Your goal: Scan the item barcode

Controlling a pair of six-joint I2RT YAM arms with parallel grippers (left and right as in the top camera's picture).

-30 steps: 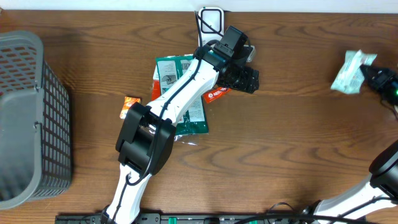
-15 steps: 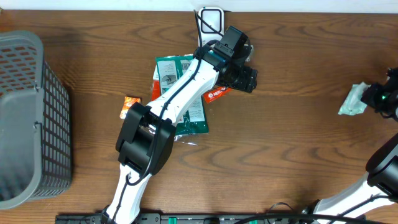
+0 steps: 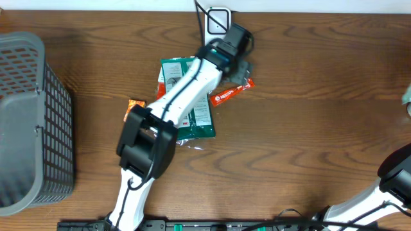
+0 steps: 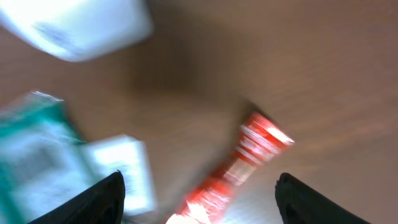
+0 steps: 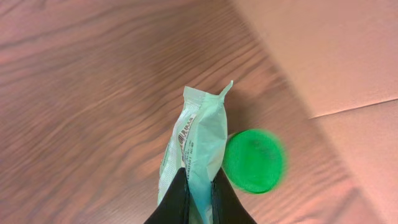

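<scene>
The brown wooden table (image 3: 308,128) carries everything. A grey plastic mesh basket (image 3: 29,115) stands at its left edge. The white-and-black left arm (image 3: 173,106) stretches from the near edge toward the middle of the far edge, crossing over a dark green foil packet with white labels (image 3: 172,76) that lies toward the far side. A white rounded box-shaped device (image 3: 218,19) sits right at the far edge, just beyond the left gripper (image 3: 241,63).

That gripper's fingers (image 4: 102,199) stand wide apart with nothing between them. In the blurred wrist view, a red foil sachet with white print (image 4: 252,155) lies flat on the wood beneath the gap, just right of the green packet.

Only a part of the right arm (image 3: 398,186) shows, at the near right corner. The right gripper (image 5: 198,177) is pinched tight on the lower end of a pale mint-green plastic packet (image 5: 202,134), held above the wood at the table's right edge, well apart from the white device.

A small orange packet (image 3: 135,105) lies just left of the green packet. A bright green round disc (image 5: 254,160) shows beside the pale packet; whether they touch I cannot tell.
</scene>
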